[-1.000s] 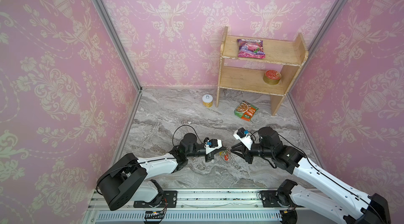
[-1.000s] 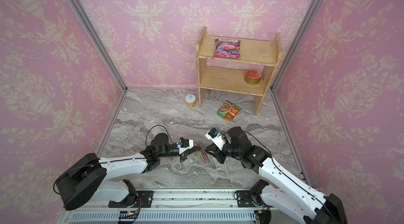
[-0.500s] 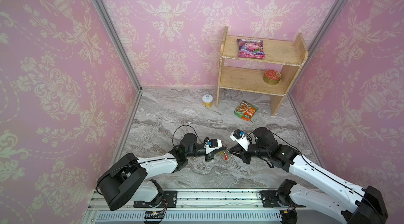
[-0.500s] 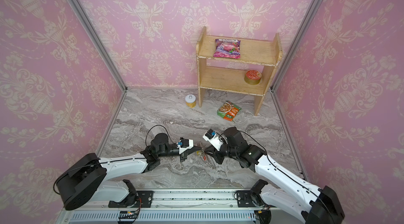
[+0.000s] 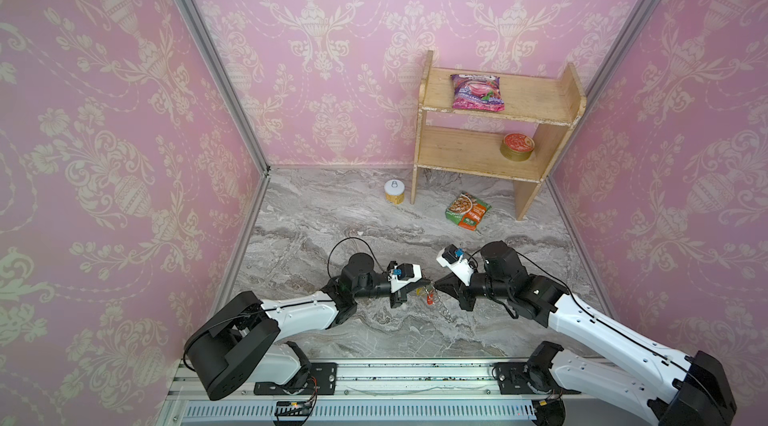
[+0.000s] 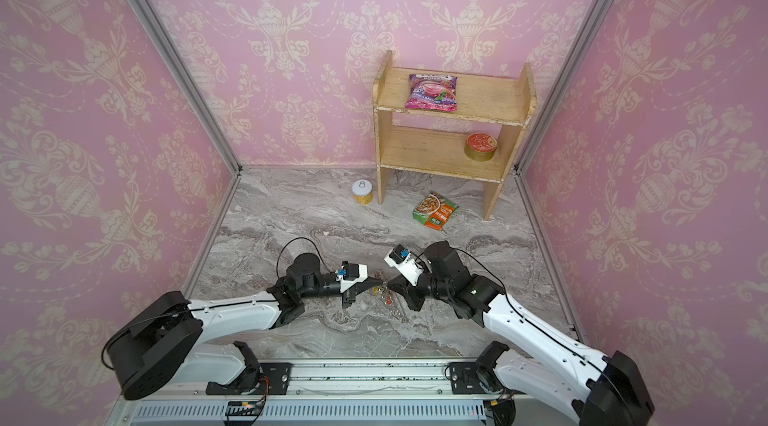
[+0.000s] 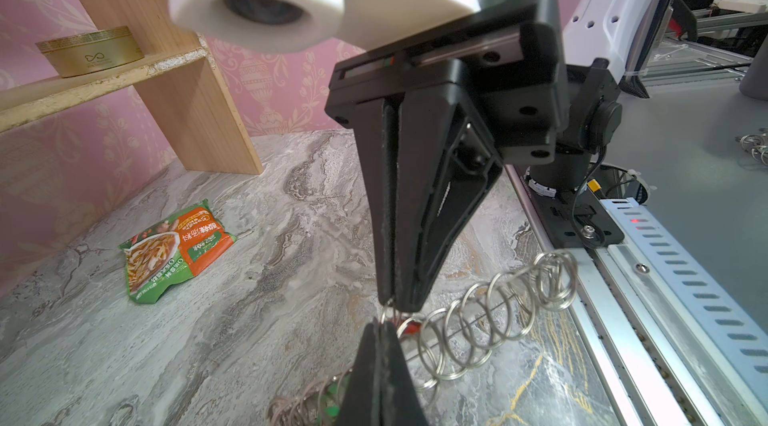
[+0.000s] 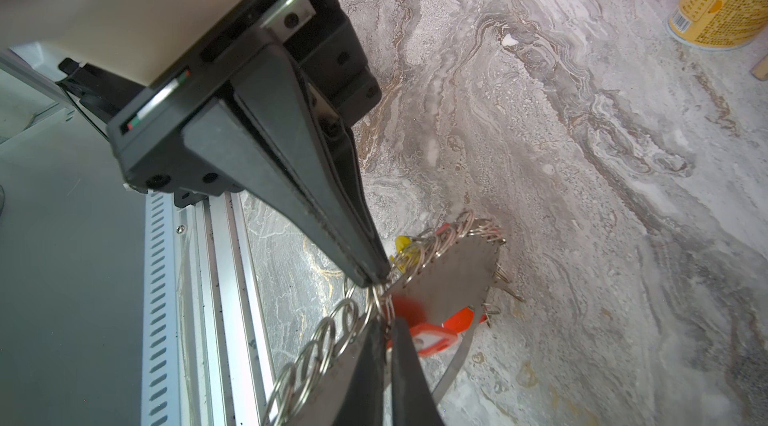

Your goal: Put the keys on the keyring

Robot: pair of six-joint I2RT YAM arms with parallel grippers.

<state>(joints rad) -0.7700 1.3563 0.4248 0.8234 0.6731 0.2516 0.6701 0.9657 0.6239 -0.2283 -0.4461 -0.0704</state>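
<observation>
Closing further, right end effector (image 7: 395,304) pinching keyring (image 7: 490,314)

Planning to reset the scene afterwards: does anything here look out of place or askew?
The noodle packet lies askew on the floor beside the wooden shelf, as if fallen; a pink packet sits up on its top board. A yellow can stands on the floor too.

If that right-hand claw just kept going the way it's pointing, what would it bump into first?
Probably the left gripper: the right gripper points nearly tip to tip at it, with only a small ring of the keyring between them. Exact alignment is hard to judge.
</observation>
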